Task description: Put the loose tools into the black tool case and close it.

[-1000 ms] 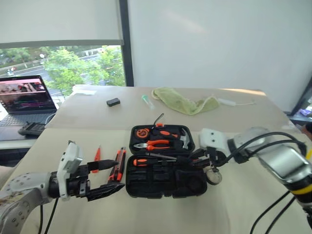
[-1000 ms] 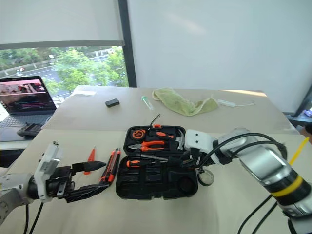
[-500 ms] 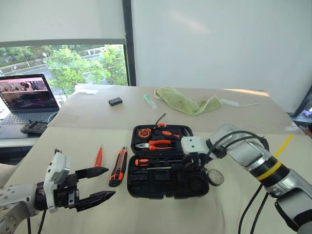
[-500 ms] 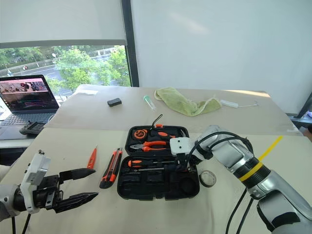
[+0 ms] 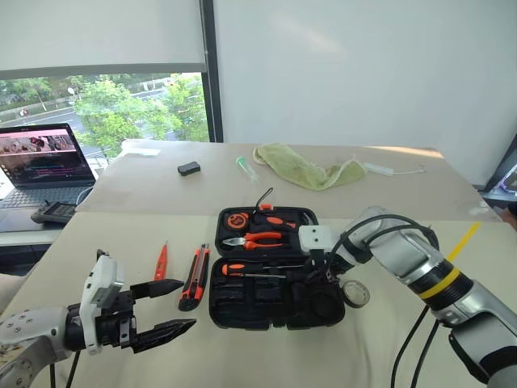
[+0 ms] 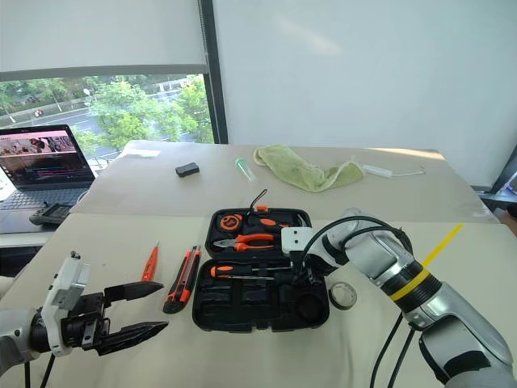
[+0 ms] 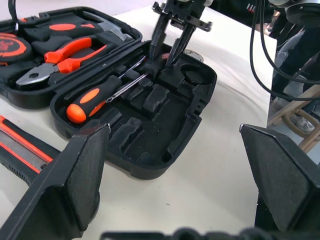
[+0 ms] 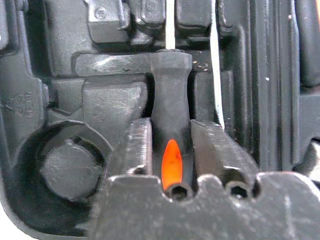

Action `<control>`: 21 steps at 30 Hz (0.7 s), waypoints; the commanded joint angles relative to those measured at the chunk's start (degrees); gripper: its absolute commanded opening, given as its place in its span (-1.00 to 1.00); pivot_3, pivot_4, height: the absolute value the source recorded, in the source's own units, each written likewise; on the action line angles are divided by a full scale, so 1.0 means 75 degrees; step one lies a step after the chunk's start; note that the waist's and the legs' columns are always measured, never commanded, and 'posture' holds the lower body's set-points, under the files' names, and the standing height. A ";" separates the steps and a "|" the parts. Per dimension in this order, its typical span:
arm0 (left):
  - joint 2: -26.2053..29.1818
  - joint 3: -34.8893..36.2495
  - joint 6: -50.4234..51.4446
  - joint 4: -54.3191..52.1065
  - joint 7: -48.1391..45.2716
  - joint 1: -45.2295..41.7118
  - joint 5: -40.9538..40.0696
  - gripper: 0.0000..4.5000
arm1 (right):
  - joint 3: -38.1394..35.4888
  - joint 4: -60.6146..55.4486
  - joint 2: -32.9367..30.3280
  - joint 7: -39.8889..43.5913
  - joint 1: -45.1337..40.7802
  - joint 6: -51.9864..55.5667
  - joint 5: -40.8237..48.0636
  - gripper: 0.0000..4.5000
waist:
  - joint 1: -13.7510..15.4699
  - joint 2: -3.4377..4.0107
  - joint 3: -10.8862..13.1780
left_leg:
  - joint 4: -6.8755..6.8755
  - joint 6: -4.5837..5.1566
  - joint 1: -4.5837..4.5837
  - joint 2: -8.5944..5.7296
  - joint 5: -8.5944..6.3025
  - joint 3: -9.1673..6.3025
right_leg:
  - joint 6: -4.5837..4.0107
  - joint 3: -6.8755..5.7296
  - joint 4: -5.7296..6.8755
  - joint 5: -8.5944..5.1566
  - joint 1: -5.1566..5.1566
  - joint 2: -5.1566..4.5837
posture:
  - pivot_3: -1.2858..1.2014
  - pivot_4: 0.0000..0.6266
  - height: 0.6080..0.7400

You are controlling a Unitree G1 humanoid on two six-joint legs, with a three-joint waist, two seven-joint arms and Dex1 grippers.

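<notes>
R jaws straddle screwdriver at tool case right edge.

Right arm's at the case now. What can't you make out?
Whether the right gripper grips the screwdriver or only straddles it: right wrist view, too close to tell.
Whether that screwdriver sits fully in its slot: eye views, gripper covers it.
Utility knife: left wrist view, cut off by the edge.
</notes>
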 commanded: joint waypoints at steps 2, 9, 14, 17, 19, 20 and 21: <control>0.0041 -0.0067 -0.0243 -0.0057 -0.0091 0.0030 0.0090 0.99 | -0.1210 -0.1186 -0.0018 0.0221 0.0307 0.0258 0.1095 0.20 | -0.0020 0.0000 0.0000 | -0.0002 -0.0001 -0.0002 0.0001 0.0000 0.0000 | 0.0000 0.0001 -0.0001 0.0000 -0.0002 0.0018 | 0.03 -0.52 1.00; -0.0007 -0.0163 -0.0369 0.0017 -0.0048 0.0057 0.0210 0.99 | -0.3211 -0.2122 0.0696 -0.1101 0.1594 0.1134 0.2677 -0.46 | -0.0028 0.0000 0.0000 | -0.0033 0.0002 0.0010 0.0001 -0.0002 -0.0006 | 0.0001 0.0014 -0.0003 0.0001 -0.0001 -0.0016 | 0.03 -0.52 1.00; -0.0080 -0.0210 -0.0405 0.0045 0.0046 0.0008 0.0299 0.99 | -0.3610 -0.2267 0.1760 -0.2974 0.2964 0.0717 0.2400 -0.97 | -0.0022 -0.0002 -0.0001 | -0.0057 -0.0014 0.0014 -0.0001 0.0009 -0.0007 | -0.0001 0.0016 0.0002 0.0000 -0.0010 -0.0026 | 0.03 -0.52 1.00; -0.0068 -0.0180 -0.0389 0.0055 0.0046 0.0007 0.0284 0.99 | -0.3390 -0.2287 0.2176 -0.3755 0.3510 0.0440 0.2094 -0.97 | -0.0039 -0.0002 -0.0001 | -0.0069 -0.0040 0.0007 -0.0004 0.0026 -0.0003 | -0.0004 0.0018 0.0006 -0.0001 -0.0025 -0.0017 | 0.03 -0.52 1.00; -0.0051 -0.0165 -0.0380 0.0069 0.0058 0.0000 0.0287 0.99 | -0.2863 -0.2342 0.2247 -0.3915 0.3936 0.0196 0.1807 -0.97 | -0.0065 -0.0001 -0.0002 | -0.0070 -0.0042 0.0002 -0.0006 0.0028 0.0005 | -0.0004 0.0022 0.0013 -0.0001 -0.0037 -0.0005 | 0.03 -0.52 1.00; -0.0040 -0.0171 -0.0381 0.0075 0.0061 -0.0012 0.0297 0.99 | -0.2449 -0.2290 0.2225 -0.3946 0.4132 0.0079 0.1577 -0.97 | -0.0071 -0.0001 -0.0002 | -0.0070 -0.0043 0.0003 -0.0006 0.0029 0.0005 | -0.0004 0.0020 0.0014 -0.0001 -0.0037 0.0006 | 0.03 -0.52 1.00; -0.0030 -0.0181 -0.0381 0.0090 0.0065 -0.0032 0.0306 0.99 | -0.2010 -0.2155 0.2133 -0.3944 0.4248 -0.0171 0.1237 -0.97 | -0.0085 -0.0001 -0.0005 | -0.0070 -0.0043 0.0006 -0.0005 0.0029 0.0007 | -0.0005 0.0022 0.0013 -0.0002 -0.0034 0.0042 | 0.03 -0.52 1.00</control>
